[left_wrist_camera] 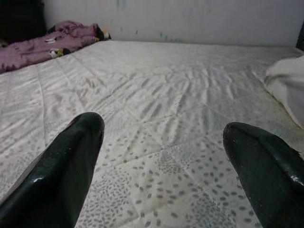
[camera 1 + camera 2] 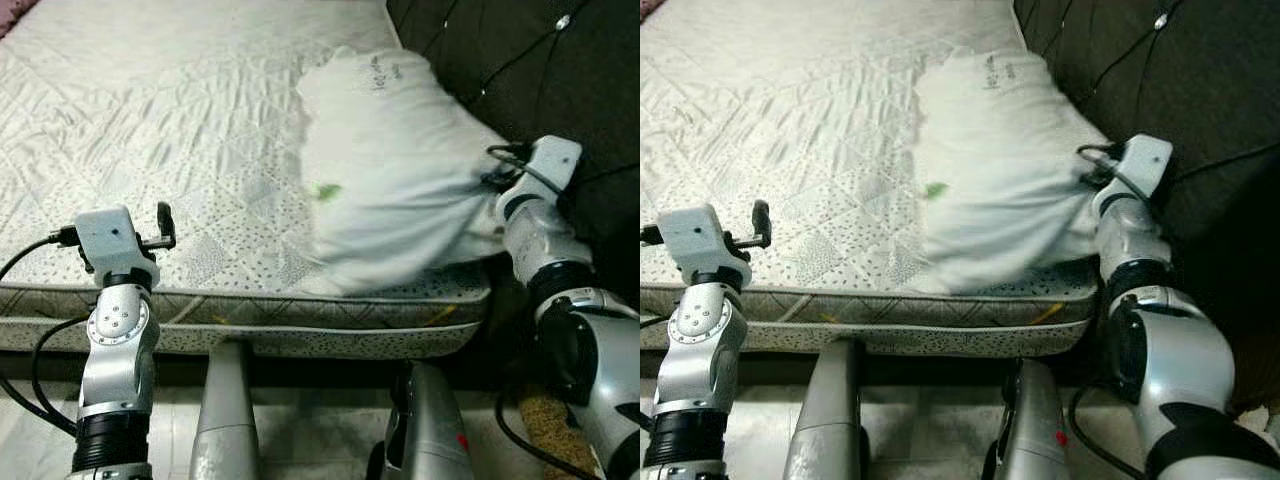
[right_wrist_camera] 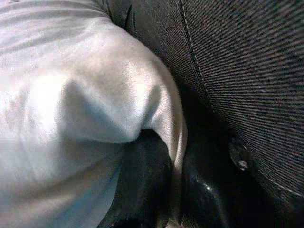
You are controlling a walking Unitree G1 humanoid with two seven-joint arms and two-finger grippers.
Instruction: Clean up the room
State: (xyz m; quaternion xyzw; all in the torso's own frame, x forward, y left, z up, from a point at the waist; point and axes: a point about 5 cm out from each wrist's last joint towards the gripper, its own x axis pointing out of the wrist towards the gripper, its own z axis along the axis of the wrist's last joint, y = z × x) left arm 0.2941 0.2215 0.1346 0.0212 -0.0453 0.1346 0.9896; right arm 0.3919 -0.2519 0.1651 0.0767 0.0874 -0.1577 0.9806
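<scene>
Head pair looking down on mattress [image 2: 180,120] (shared), wrist views skimming close

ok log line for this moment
right gripper: shut on pillow corner by headboard | left gripper: open over mattress

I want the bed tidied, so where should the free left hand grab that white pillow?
Judging by its pose, take the pillow's near corner overhanging the mattress edge, coming from the robot's left. The right hand already pinches the headboard-side corner; the left hand is open, well to its left.
</scene>
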